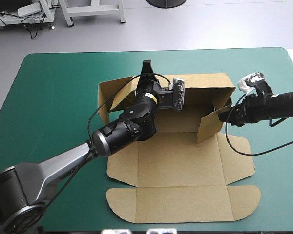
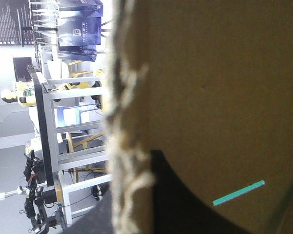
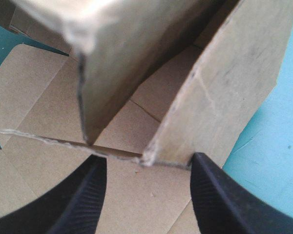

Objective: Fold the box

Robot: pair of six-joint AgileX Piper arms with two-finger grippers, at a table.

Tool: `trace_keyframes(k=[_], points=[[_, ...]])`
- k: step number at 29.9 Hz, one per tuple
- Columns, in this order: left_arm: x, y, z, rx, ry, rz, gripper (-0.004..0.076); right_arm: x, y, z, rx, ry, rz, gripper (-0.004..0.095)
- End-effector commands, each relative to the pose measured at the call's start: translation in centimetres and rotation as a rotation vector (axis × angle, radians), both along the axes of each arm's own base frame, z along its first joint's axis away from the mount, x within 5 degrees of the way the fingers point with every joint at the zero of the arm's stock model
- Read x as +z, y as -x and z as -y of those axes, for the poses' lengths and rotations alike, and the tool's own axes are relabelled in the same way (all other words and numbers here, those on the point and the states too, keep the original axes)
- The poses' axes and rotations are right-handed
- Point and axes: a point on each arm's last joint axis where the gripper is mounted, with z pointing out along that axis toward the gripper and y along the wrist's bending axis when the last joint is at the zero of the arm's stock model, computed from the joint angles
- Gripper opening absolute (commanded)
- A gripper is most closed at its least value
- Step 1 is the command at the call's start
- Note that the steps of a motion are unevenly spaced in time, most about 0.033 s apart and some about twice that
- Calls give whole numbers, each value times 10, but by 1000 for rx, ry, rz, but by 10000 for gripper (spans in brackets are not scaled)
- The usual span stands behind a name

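Observation:
The brown box point(image 1: 185, 165) lies mid-table, its lid and front flaps flat toward the near edge and its far wall point(image 1: 205, 80) and both side flaps raised. My left gripper point(image 1: 146, 67) reaches over the far wall's left end. In the left wrist view the board point(image 2: 215, 78) fills the right part of the view, with one black finger point(image 2: 180, 204) against its face. My right gripper point(image 1: 224, 117) is at the raised right flap point(image 1: 210, 124). Its black fingers point(image 3: 83, 200) stand apart, open, with the flap's lower corner point(image 3: 168, 158) between their tips. The right gripper point(image 3: 150, 160) grips nothing that I can see.
Bare teal-green cover point(image 1: 53, 92) surrounds the box on all sides, widest at the left. The box's rounded front flaps point(image 1: 122, 202) reach close to the table's near edge. A teal-green sliver point(image 2: 238, 193) shows through a slit in the board.

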Motion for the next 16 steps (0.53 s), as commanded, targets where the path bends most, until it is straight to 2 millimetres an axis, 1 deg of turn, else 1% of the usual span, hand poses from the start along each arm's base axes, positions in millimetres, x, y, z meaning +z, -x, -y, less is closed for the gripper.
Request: trace_keyframes(k=[1,5,9,14,16], points=[[30,8,-10,-23,11,93,-10,16,4,-4,6,-32,60,492],[24,6,-8,-28,-4,85,-10,16,3,-3,0,-30,65,492],[13,2,-2,-35,-48,73,-10,16,3,-3,-5,-29,69,492],[-1,-3,5,-40,-82,58,-10,10,-3,-2,-11,-31,52,492],[-2,-3,6,-43,-81,57,-10,6,-7,0,-16,-32,42,492]])
